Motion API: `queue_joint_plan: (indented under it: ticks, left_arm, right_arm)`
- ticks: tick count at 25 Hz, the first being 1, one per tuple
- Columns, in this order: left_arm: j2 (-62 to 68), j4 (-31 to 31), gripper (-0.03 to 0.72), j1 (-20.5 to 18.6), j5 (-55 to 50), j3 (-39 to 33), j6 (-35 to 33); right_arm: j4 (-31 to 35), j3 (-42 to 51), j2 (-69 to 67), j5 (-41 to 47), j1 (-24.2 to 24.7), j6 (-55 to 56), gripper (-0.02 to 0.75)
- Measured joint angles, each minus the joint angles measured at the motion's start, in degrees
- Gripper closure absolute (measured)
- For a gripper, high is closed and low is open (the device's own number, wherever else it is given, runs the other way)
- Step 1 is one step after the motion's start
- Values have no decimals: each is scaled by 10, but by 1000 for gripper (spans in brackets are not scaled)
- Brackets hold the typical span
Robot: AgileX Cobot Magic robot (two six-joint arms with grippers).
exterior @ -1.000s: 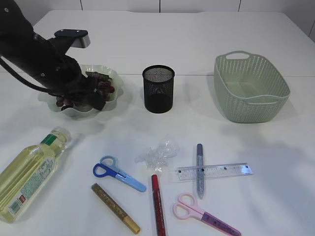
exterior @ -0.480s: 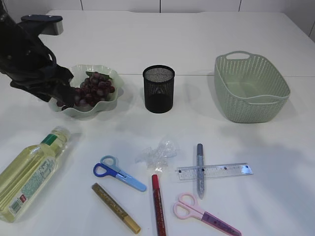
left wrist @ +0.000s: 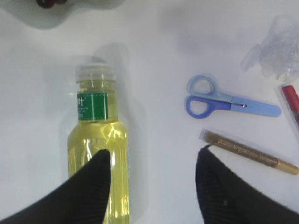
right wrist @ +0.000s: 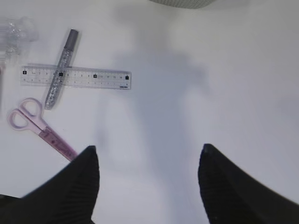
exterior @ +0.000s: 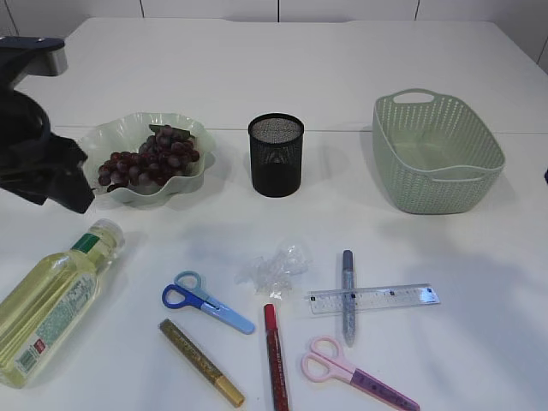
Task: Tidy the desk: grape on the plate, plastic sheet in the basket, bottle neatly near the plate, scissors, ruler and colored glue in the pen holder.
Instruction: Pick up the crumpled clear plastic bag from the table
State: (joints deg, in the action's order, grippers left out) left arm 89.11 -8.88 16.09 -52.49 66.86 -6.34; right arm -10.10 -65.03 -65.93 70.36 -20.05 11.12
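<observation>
I see the white tabletop [exterior: 360,68] carrying everything, and I use the black mesh pen holder [exterior: 276,155] as my landmark. Right of it sits the green basket [exterior: 437,154]; left of it, the plate [exterior: 120,133] with the grapes [exterior: 150,158]. The oil bottle [exterior: 51,300] lies far front-left. Ruler [exterior: 373,298], blue scissors [exterior: 207,301], pink scissors [exterior: 355,372], glue pens and plastic sheet [exterior: 274,267] lie in front. My left gripper [left wrist: 152,165] is spread, empty, over the bottle; my right gripper [right wrist: 149,161] is likewise spread.
</observation>
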Motion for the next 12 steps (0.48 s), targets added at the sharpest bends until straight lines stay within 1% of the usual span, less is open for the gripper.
queue_joint_plan:
  ticks: [6, 12]
  left_arm:
    - [-91, 16, 264, 0, 6, -65, 8]
    - [-128, 44, 264, 0, -35, -76, 12]
  right_arm:
    - [29, 0, 0, -4, 0, 0, 223]
    - [54, 0, 0, -4, 0, 0, 225]
